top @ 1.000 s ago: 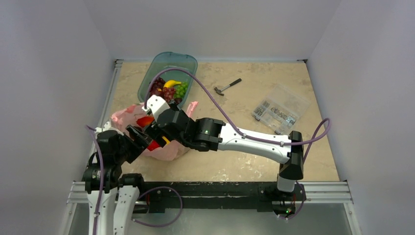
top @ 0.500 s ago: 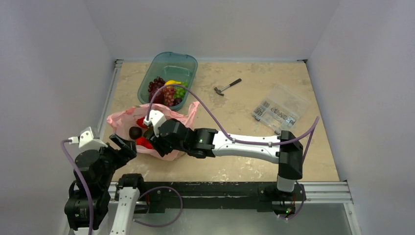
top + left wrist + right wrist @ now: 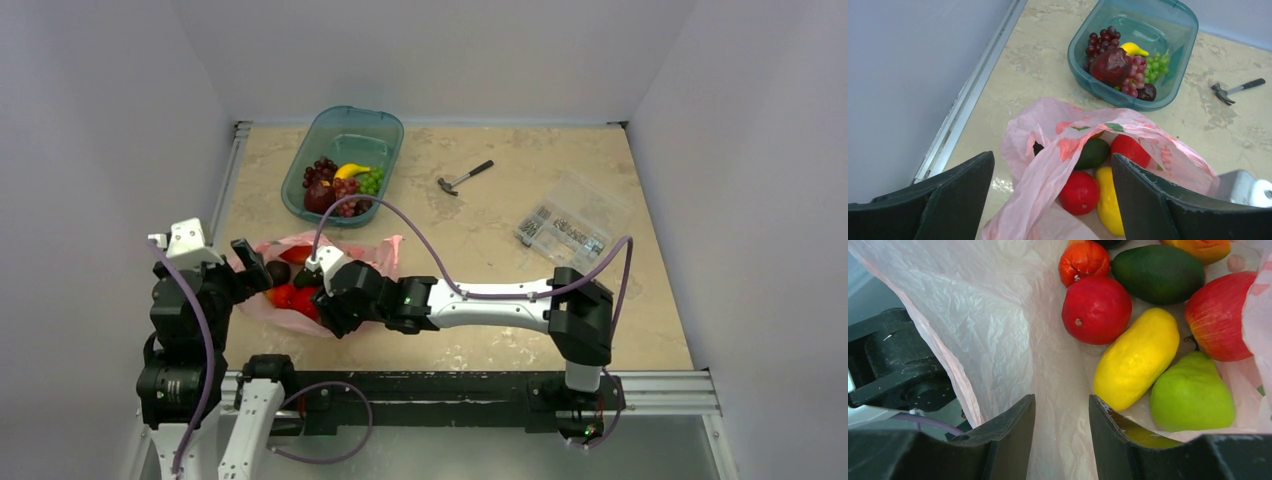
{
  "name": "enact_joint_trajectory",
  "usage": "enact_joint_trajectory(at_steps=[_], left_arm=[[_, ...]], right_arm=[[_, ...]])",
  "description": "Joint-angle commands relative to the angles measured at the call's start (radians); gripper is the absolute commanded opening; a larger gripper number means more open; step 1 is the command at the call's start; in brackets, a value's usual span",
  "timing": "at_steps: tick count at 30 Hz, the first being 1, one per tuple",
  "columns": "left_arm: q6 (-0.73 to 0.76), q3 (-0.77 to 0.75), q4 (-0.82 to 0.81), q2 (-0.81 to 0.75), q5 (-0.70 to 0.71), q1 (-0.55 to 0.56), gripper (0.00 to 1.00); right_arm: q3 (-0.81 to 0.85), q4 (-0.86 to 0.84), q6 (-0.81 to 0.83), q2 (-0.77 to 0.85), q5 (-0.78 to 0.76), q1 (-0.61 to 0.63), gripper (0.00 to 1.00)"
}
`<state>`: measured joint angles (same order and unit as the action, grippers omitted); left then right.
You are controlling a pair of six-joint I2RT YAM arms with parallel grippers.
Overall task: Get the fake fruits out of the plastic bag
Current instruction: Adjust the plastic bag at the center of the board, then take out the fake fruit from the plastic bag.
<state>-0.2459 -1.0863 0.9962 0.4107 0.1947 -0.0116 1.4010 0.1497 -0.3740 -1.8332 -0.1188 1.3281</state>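
Observation:
The pink plastic bag [image 3: 345, 262] lies open near the left front of the table, with several fake fruits inside. The right wrist view shows a red round fruit [image 3: 1096, 310], a yellow one [image 3: 1137, 359], a green pear [image 3: 1192, 392], a red apple [image 3: 1220, 315] and a dark avocado [image 3: 1158, 272]. My right gripper [image 3: 1062, 440] is inside the bag's mouth, its jaws partly apart over bare film just left of the yellow fruit. My left gripper [image 3: 1053, 200] stands wide open at the bag's left edge, with nothing between its fingers.
The teal tray [image 3: 385, 130] at the back left holds grapes, a banana and a dark red fruit. A small hammer [image 3: 465, 177] lies right of it. A clear parts box [image 3: 572, 222] sits at the right. The left wall and rail run close to the bag.
The left gripper let go of the bag, drew back, then returned to its left edge with wider jaws. The right gripper's jaws narrowed as it slid to the bag's near side. The bag slumped flatter.

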Motion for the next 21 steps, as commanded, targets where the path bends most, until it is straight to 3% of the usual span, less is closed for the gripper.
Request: enact_joint_trajectory(at_steps=[1, 3, 8, 16, 21], left_arm=[[0.030, 0.094, -0.172, 0.033, 0.045, 0.002, 0.80], [0.016, 0.132, -0.176, 0.018, 0.047, 0.002, 0.62], [0.007, 0.219, -0.198, -0.078, 0.086, 0.003, 0.37], [0.005, 0.275, -0.210, -0.198, 0.131, 0.002, 0.17], [0.004, 0.293, -0.221, -0.209, 0.154, 0.026, 0.13]], right_arm=[[0.050, -0.025, -0.035, 0.051, -0.074, 0.003, 0.45], [0.087, 0.003, -0.046, 0.036, -0.147, 0.002, 0.47], [0.196, 0.055, -0.077, -0.051, -0.254, 0.002, 0.55], [0.331, 0.101, -0.045, -0.187, -0.306, 0.000, 0.59], [0.336, 0.117, -0.040, -0.242, -0.341, 0.002, 0.57]])
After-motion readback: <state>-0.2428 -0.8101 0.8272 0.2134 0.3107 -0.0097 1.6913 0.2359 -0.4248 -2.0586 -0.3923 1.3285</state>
